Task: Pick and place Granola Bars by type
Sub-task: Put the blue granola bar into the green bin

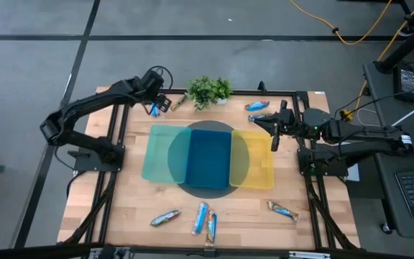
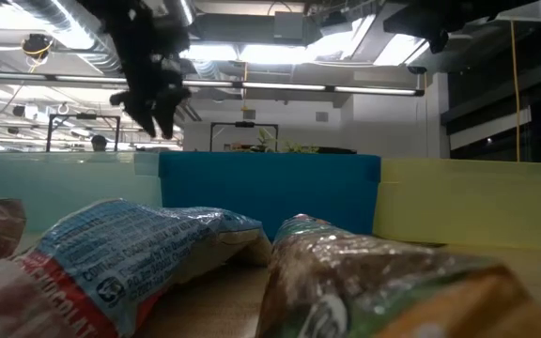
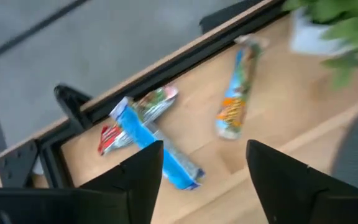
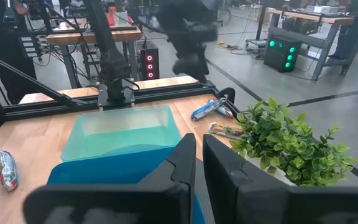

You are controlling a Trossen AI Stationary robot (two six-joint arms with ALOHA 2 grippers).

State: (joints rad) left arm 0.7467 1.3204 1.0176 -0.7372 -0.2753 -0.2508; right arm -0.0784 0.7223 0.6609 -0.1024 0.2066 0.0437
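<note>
Three bins, teal (image 1: 157,155), blue (image 1: 208,158) and yellow (image 1: 259,162), are set side by side mid-desk (image 1: 131,208). A potted plant (image 1: 208,91) is placed at the far edge. Beside it, two crossed granola bars (image 3: 143,121) and a third bar (image 3: 235,102), seen clearly by both wrists, lie slanted. The left end effector (image 3: 201,171) is held open and empty above them. The right end effector (image 4: 197,168) is seen nearly shut, empty.

9 bars (image 1: 165,217), 3 bins (image 1: 208,157).
</note>
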